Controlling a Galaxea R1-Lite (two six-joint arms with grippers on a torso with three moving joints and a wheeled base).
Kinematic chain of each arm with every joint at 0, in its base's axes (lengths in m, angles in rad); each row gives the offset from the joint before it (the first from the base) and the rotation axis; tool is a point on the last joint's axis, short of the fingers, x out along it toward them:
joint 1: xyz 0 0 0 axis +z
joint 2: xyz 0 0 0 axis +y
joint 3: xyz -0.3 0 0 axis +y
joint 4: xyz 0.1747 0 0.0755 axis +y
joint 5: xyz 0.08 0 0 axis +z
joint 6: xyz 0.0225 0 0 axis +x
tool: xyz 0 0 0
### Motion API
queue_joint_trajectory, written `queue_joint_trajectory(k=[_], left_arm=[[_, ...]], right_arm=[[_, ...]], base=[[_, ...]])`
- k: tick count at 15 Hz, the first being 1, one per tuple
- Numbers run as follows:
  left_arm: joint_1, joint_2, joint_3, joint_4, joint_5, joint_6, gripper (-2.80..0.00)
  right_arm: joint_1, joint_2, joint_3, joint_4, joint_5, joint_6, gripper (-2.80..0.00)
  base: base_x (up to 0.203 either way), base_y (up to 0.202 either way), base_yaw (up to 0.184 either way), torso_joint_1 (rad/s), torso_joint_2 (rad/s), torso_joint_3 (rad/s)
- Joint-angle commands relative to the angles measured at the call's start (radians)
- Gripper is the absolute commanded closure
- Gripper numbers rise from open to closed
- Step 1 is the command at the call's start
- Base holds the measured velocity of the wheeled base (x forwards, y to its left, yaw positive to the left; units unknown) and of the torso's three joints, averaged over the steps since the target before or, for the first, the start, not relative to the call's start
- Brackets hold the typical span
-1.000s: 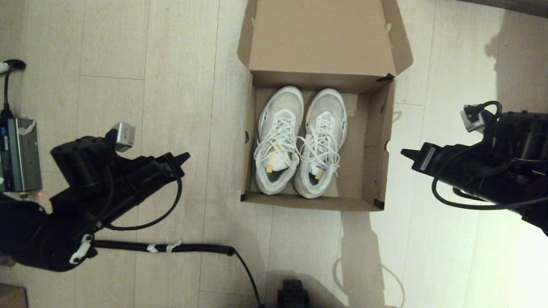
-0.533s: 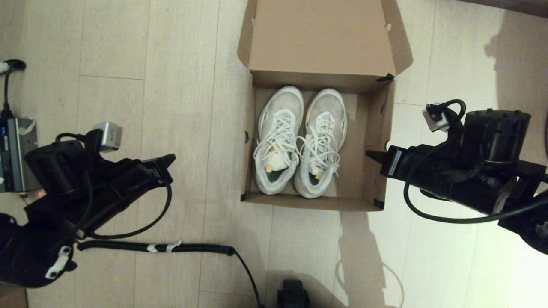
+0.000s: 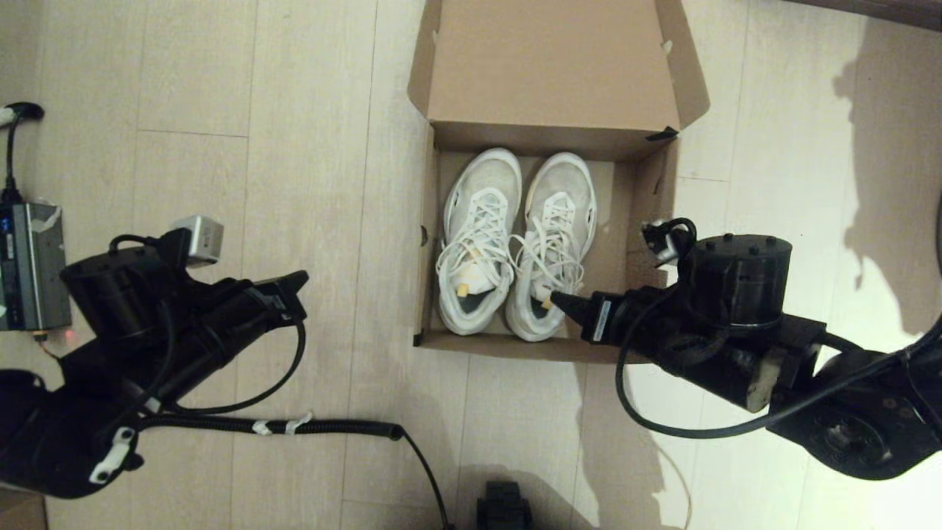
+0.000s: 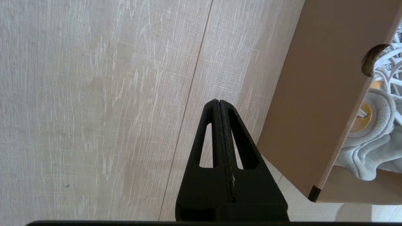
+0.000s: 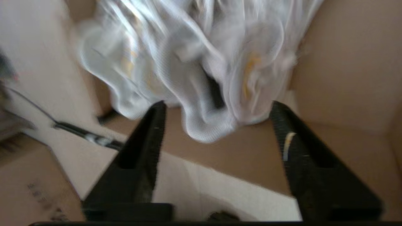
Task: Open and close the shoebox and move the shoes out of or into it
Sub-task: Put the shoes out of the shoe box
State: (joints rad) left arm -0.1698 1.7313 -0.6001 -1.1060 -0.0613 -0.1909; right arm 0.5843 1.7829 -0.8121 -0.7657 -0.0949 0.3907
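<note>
The brown shoebox point(image 3: 655, 221) stands open on the floor, its lid point(image 3: 552, 59) folded back. Both white shoes lie side by side inside, heels toward me: the left shoe point(image 3: 478, 235) and the right shoe point(image 3: 553, 243). My right gripper point(image 3: 559, 300) reaches over the box's near right corner, open, its tip at the heel of the right shoe point(image 5: 220, 78); nothing is between its fingers point(image 5: 147, 138). My left gripper point(image 3: 298, 283) hangs shut over the floor left of the box, its fingers point(image 4: 220, 131) pressed together beside the box wall point(image 4: 314, 103).
A grey electronic unit point(image 3: 29, 265) with cables sits at the far left. A coiled black cable point(image 3: 294, 425) runs across the floor in front of the box. A small black object point(image 3: 504, 508) sits at the bottom edge.
My right arm has swung left from beside the box to over its near right corner, reaching the right shoe's heel. The left arm shifted slightly and stays outside the box.
</note>
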Motion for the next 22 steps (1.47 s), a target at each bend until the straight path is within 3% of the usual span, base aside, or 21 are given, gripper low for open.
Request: queue_joint_trajectory(k=[1, 7, 9, 18, 22], left_arm=[[0.002, 0.001, 0.002, -0.012, 0.0, -0.002, 0.0], [0.006, -0.018, 0.014, -0.077, 0.006, -0.004, 0.0], [0.006, -0.034, 0.023, -0.078, 0.007, -0.004, 0.0], [0.007, -0.057, 0.043, -0.084, 0.006, -0.009, 0.0], [0.007, -0.077, 0.048, -0.084, 0.005, -0.009, 0.0]], right_arm=[[0.014, 0.052, 0.005, -0.006, -0.017, -0.01, -2.8], [0.01, 0.19, -0.01, -0.125, -0.078, -0.059, -2.8], [0.007, 0.241, -0.027, -0.175, -0.082, -0.06, 0.0], [0.006, 0.224, -0.062, -0.226, -0.118, -0.081, 0.0], [0.013, 0.025, -0.074, -0.082, -0.129, -0.081, 0.0]], base=[[0.0, 0.0, 0.0, 0.0, 0.0, 0.0], [0.0, 0.0, 0.0, 0.0, 0.0, 0.0], [0.0, 0.0, 0.0, 0.0, 0.0, 0.0], [0.0, 0.0, 0.0, 0.0, 0.0, 0.0], [0.0, 0.0, 0.0, 0.0, 0.0, 0.0]])
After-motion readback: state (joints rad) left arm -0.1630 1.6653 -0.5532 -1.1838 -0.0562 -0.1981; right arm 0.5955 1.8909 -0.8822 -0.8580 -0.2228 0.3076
